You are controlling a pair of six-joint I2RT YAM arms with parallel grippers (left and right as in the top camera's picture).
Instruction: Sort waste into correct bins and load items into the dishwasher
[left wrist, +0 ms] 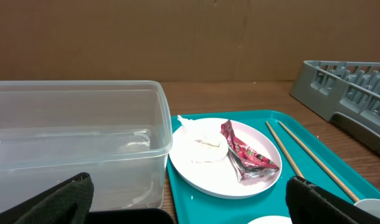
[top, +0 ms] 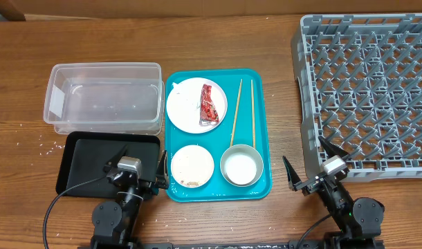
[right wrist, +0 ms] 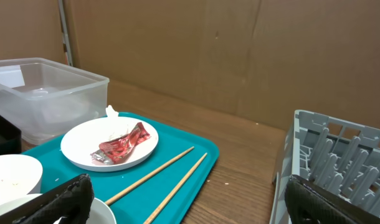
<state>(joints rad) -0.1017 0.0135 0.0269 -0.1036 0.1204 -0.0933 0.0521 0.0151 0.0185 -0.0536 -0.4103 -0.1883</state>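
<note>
My left gripper (top: 139, 166) and right gripper (top: 311, 162) sit near, fingers spread wide; the red wrapper (top: 209, 104) lies on the far plate (top: 185, 105).

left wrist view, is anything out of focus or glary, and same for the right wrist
Left wrist: the dark fingers at the bottom corners are soft, the red wrapper and its plate sharp, pale sheen on the clear tub wall. Right wrist: fingers equally blurred, chopsticks crisp, no strong glare.
</note>
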